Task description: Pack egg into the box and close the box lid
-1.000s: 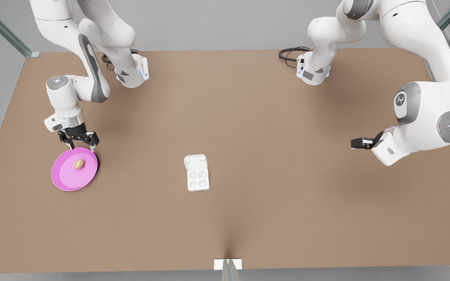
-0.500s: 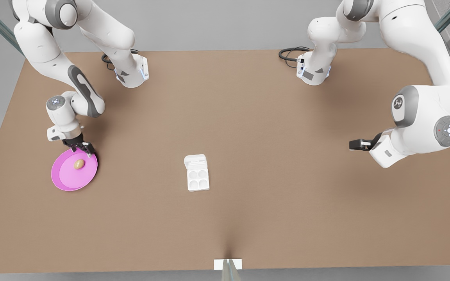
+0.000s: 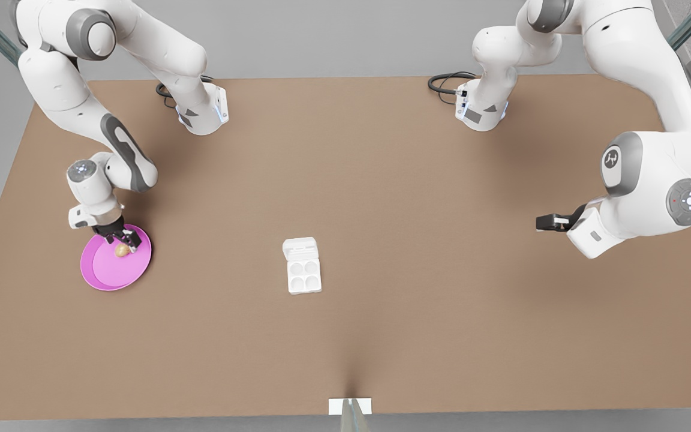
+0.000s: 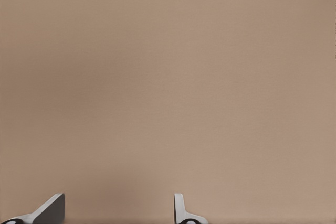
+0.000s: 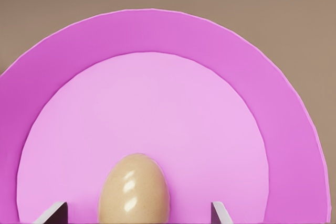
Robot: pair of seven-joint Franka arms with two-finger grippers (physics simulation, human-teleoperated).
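Since the earlier pictures the right gripper [image 3: 119, 240] had come down from above the far rim of the pink plate [image 3: 105, 276] to sit low over its inner well, and the plate itself had shifted slightly toward the front view's right. Across the brown tabletop [image 3: 417, 312], largest of all, the arm at the front view's right waited well apart from everything, its left gripper [image 3: 542, 222] held out sideways above bare surface with its fingers [image 4: 181, 211] spread and grasping nothing. Near the middle of the tabletop lay the box [image 3: 303, 275], four round cups showing, with the box lid [image 3: 299, 247] folded back flat at its far short edge. On the plate, at the front view's left, rested the egg [image 3: 121, 251], and in the right wrist view the egg [image 5: 134, 192] sat between the right gripper's parted fingers [image 5: 52, 213], which were released and had a gap on each side of it
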